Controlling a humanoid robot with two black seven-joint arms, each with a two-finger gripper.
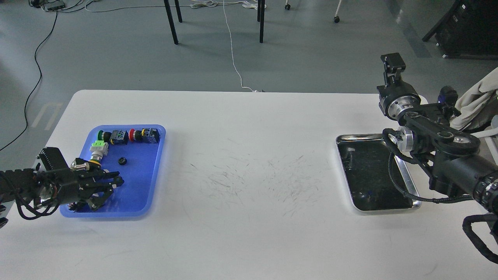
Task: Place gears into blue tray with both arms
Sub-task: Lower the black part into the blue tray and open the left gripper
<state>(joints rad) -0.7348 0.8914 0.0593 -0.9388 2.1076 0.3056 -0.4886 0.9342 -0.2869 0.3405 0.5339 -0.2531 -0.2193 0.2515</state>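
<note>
**Gear in the blue tray, another between the left claw's fingertips**

Gear, small and black, lies alone on the floor of the blue tray, near the middle. Switches with green, red and yellow parts line the tray's far rim, and one more green-and-white switch sits just left of the gear. The left claw hangs over the tray's near left corner, fingers close together with a second small black gear between their tips, well short of the first.

The tray rests on the left part of a white table whose middle is covered with fine dark scratches. On the right part sits a silver tray with a dark inside. The right arm crosses the silver tray's right edge; its claw points up beyond the table's far edge, too small and end-on to say whether it is spread or closed.

Behind the table is a grey floor with a white cable running toward the table, a black cable at left, and dark chair legs.
</note>
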